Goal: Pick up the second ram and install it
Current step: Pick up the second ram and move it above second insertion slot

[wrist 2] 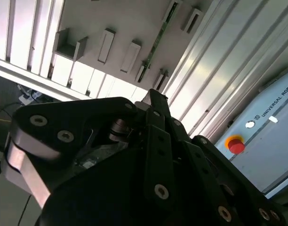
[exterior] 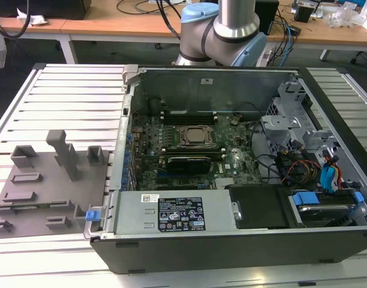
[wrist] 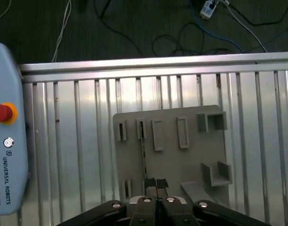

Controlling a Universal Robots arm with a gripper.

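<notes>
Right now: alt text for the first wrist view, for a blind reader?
The shut gripper hangs over a grey fixture plate on a slatted aluminium table. The second ram, a thin green strip, stands on edge in the plate's holders. A pendant with a red button lies nearby.

Beneath my fingers, the thin green ram strip stands in a grey slotted plate on the ribbed metal tabletop, beside the open computer case.
</notes>
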